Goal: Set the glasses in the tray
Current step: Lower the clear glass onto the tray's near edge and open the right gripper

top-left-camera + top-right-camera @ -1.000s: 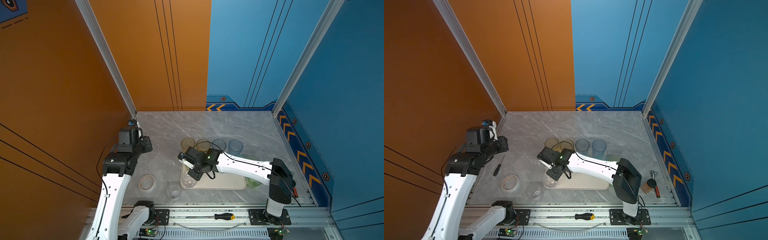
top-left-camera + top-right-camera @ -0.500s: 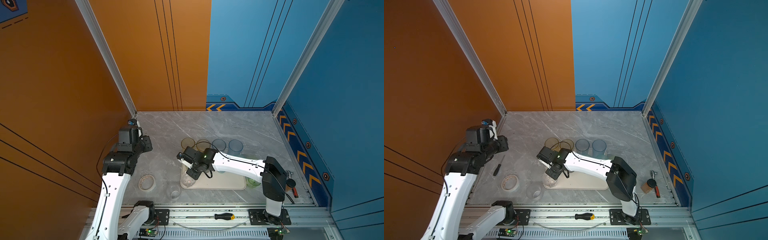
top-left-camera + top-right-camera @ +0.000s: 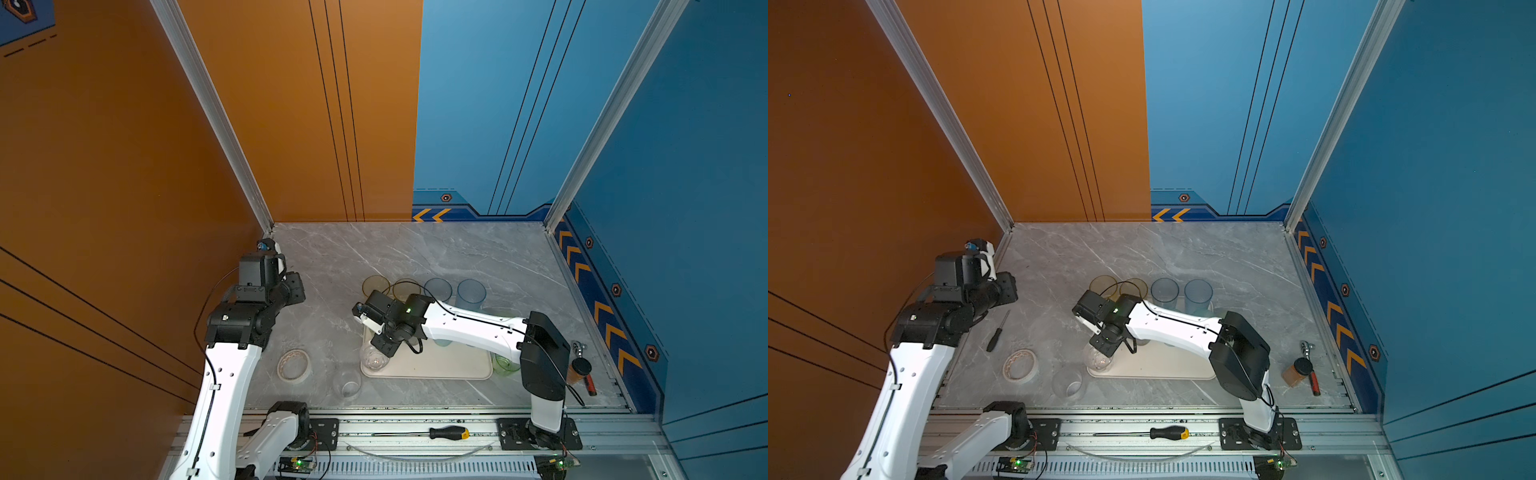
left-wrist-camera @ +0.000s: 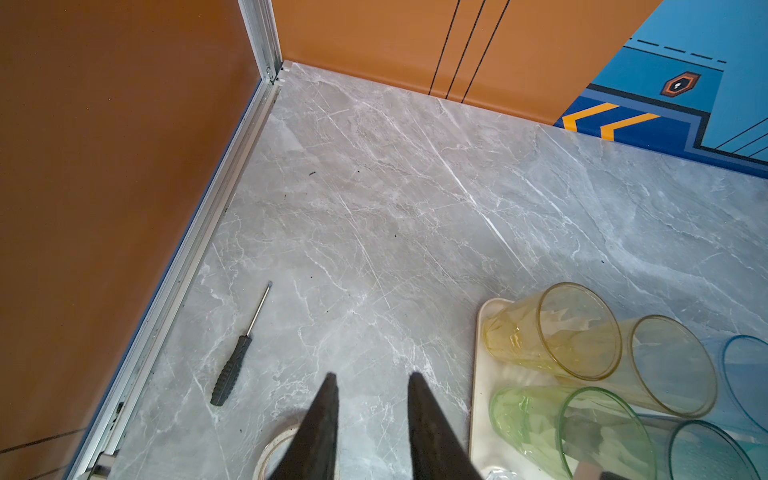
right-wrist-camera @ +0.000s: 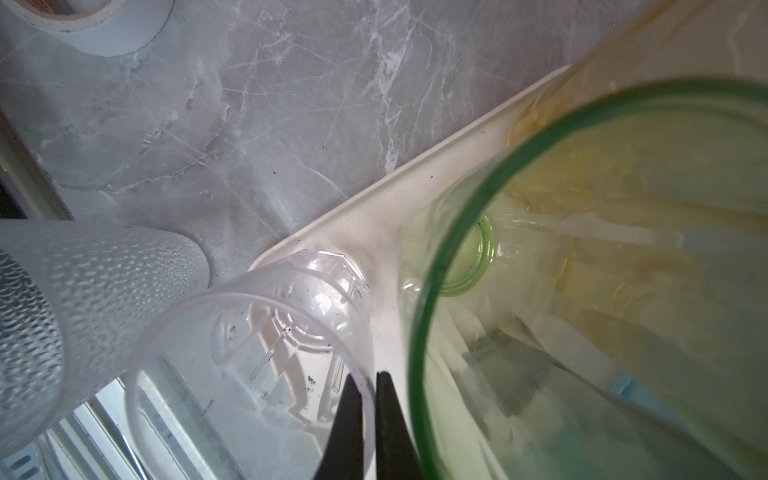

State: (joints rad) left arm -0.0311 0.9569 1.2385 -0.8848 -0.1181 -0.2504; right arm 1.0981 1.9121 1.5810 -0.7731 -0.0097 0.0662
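Glasses, nearest first: a dimpled glass (image 3: 348,384) stands on the bench (image 3: 415,257), outside the tray (image 3: 449,370). Just beyond, the right pincer (image 5: 370,378) is clamped on the rim of a clear glass (image 5: 257,353) at the tray's near corner, probably seating it. A green glass (image 4: 528,419) crowds close beside. Yellow glasses (image 3: 376,284) and blue glasses (image 3: 471,291) line the far edge. The left pincer (image 4: 372,415), apart and empty, hangs aside above a tape roll (image 3: 294,365).
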